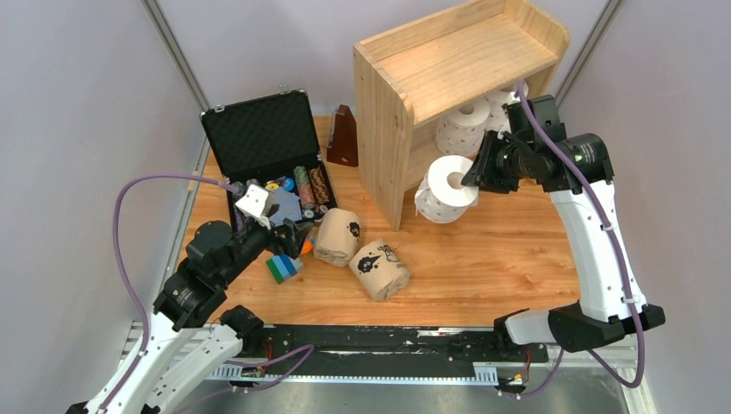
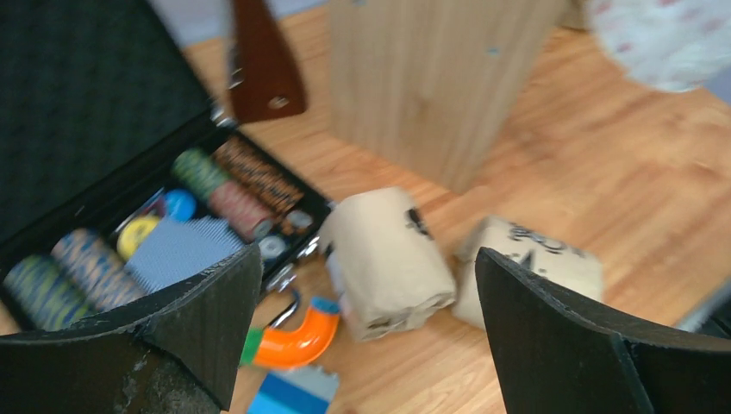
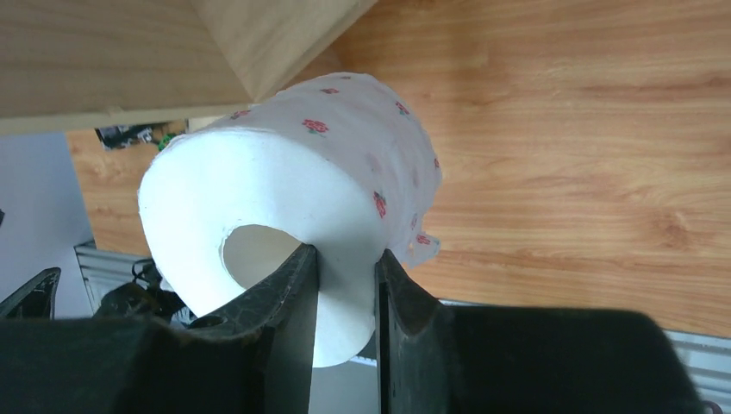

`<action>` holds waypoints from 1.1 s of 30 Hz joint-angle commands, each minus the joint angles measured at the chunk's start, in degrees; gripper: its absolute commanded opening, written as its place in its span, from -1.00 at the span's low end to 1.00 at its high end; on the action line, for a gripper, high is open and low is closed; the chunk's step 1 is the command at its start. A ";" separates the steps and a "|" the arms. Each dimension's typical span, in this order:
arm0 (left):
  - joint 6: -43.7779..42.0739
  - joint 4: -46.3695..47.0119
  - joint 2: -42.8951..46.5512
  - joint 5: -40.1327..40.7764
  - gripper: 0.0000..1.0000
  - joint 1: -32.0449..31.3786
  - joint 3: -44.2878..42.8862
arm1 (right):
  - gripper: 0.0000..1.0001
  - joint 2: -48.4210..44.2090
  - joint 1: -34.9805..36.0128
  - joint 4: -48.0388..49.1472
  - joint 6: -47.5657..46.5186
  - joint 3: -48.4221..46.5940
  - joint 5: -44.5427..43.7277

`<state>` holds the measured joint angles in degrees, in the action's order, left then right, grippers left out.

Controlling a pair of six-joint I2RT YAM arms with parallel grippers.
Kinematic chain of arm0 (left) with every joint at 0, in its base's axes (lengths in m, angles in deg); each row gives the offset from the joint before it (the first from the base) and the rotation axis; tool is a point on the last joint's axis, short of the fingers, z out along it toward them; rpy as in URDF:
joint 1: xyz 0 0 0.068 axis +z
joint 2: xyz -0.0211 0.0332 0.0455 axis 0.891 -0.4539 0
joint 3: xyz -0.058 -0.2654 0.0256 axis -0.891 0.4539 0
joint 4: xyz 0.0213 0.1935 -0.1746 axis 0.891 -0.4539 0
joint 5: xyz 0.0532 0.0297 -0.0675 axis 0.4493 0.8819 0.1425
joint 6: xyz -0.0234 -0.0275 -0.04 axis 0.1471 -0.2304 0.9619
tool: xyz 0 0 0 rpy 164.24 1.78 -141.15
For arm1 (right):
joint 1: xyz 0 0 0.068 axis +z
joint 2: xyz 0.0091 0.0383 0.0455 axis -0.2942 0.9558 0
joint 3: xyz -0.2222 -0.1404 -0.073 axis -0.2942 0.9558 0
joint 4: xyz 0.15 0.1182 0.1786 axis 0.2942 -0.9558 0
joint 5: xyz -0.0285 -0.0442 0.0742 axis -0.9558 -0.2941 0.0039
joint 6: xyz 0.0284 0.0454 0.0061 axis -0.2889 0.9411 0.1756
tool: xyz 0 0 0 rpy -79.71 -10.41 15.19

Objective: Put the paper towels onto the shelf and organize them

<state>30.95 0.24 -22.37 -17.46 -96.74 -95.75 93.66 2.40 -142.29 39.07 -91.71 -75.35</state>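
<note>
My right gripper [image 3: 345,259] was clamped on a white roll [image 3: 293,155]; one finger sat inside the hollow core and the other against the outside, pinching the paper wall between them; the roll carried small red prints and was held roughly upright, tilted, open end toward the wrist camera; it sat just beside the front edge of the shelf [image 1: 379,138] side panel, at the mouth of the lower tier; I could not tell whether it touched the table [image 1: 517,259]; two more white rolls [image 1: 464,125] stood side by side deeper inside that lower tier

My left gripper [image 2: 369,259] hung with its jaws spread wide and nothing between them; below it two tan rolls [image 1: 338,235] with black prints lay on their sides on the table, close together, in front of the shelf's side panel; a black case [image 1: 259,129] stood open just left of them, striped chip stacks [image 1: 303,183] in its tray; an orange curved piece [image 2: 302,336] and some blue and green blocks [image 1: 283,267] lay between case and rolls; a brown wedge [image 1: 343,138] stood farther back, between case and shelf
</note>
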 commanded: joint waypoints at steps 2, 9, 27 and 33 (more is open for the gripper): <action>5.96 -9.87 1.44 21.48 1.00 -0.15 -1.92 | -0.99 2.85 -1.64 0.92 2.97 -7.45 -3.25; 6.88 -8.73 5.74 28.49 1.00 -0.12 3.02 | -0.96 5.92 -2.56 6.65 6.86 -9.15 -4.16; 7.72 -6.70 5.41 27.47 1.00 -0.12 5.76 | -0.88 11.75 -2.80 15.96 14.48 -11.20 -6.54; 7.36 -6.43 4.66 26.54 1.00 -0.18 6.00 | -0.86 12.14 -2.60 18.58 17.34 -10.21 -6.45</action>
<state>38.07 -8.59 -17.34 10.10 -96.74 -90.11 106.10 -0.05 -130.79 52.79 -100.30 -81.21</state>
